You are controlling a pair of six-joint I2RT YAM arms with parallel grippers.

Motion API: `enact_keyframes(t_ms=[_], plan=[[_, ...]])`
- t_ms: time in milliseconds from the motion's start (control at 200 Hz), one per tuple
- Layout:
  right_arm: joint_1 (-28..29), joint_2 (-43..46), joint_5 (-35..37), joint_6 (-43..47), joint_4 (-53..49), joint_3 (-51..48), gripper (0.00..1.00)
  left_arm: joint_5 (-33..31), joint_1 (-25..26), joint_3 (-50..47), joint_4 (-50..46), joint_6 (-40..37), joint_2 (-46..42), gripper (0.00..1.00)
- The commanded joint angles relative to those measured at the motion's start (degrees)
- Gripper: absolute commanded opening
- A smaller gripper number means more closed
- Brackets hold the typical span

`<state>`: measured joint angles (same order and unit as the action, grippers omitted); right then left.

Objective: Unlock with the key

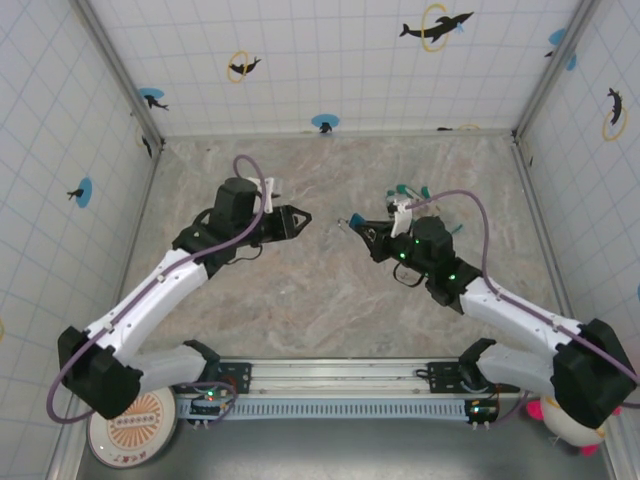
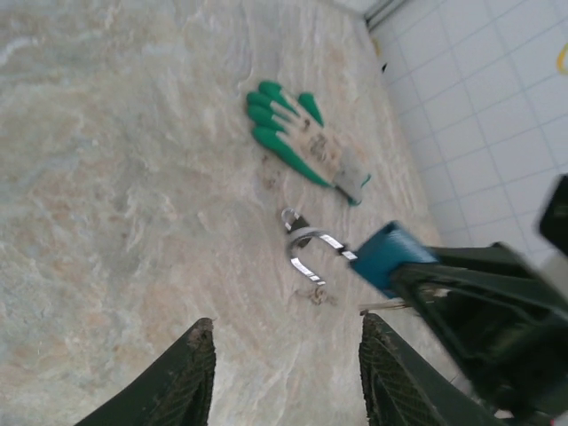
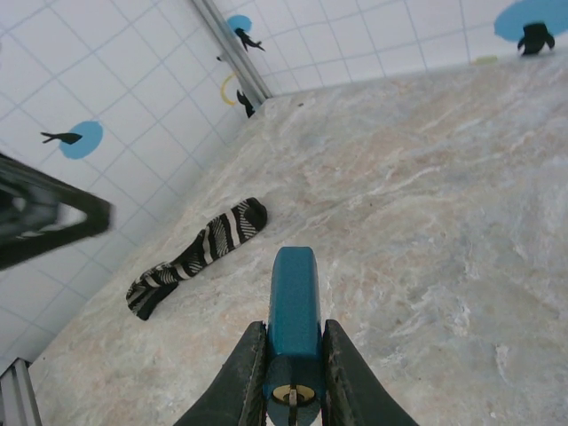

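Key: cannot locate. Right gripper (image 3: 293,335) clamps padlock (image 3: 293,293), presenting shackle (image 2: 306,255) toward left gripper (image 2: 288,373), which stands apart and empty.

The overhead camera sits high behind the arm bases at six o'clock, looking down on the whole table (image 1: 330,310). The left wrist camera faces three o'clock and the right wrist camera nine, both low and close, sharing the blue padlock (image 2: 390,257).

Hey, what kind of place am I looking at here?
Probably a robot test cell: a marble-look tabletop boxed in by white tiled walls with dolphin stickers, and a left arm and right arm mounted on a rail at its near edge.
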<state>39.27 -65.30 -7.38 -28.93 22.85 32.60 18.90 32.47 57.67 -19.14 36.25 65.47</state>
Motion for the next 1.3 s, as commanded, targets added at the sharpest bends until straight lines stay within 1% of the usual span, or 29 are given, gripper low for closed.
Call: enact_keyframes(t_ms=[0, 175, 450, 525, 545, 706, 906, 1066, 1291], plan=[[0.40, -4.55, 0.77, -6.28, 12.33, -0.63, 0.00, -2.19, -0.15, -0.79, 3.12, 1.75, -1.92, 0.48], [2.91, -14.54, 0.53, -10.41, 18.18, 2.58, 0.00, -0.56, -0.13, -2.18, 5.87, 2.62, -2.13, 0.49], [6.04, -32.02, -3.17, -18.61, 27.78, 11.43, 0.00, 1.58, -0.13, -5.10, 10.15, 5.13, -1.84, 0.49], [6.44, -36.16, -3.17, -20.86, 29.40, 13.88, 0.00, 1.97, -0.12, -5.44, 10.63, 5.44, -1.62, 0.49], [6.52, -37.26, -5.17, -21.47, 29.83, 14.68, 0.00, 1.92, -0.12, -5.45, 10.64, 5.54, -1.60, 0.49], [7.25, -44.95, -6.83, -26.15, 31.04, 20.40, 0.00, 2.15, -0.04, -6.07, 10.96, 6.02, -1.56, 0.49], [7.63, -50.84, -7.33, -31.06, 31.40, 24.09, 0.00, 1.89, -0.04, -6.60, 11.14, 6.29, -1.75, 0.49], [7.82, -54.45, -7.43, -34.35, 32.21, 25.19, 0.00, 1.95, -0.08, -6.85, 11.38, 6.62, -1.40, 0.49], [7.72, -57.81, -8.26, -36.46, 31.57, 26.98, 0.02, 2.22, -0.04, -6.77, 11.58, 6.94, -0.56, 0.49]])
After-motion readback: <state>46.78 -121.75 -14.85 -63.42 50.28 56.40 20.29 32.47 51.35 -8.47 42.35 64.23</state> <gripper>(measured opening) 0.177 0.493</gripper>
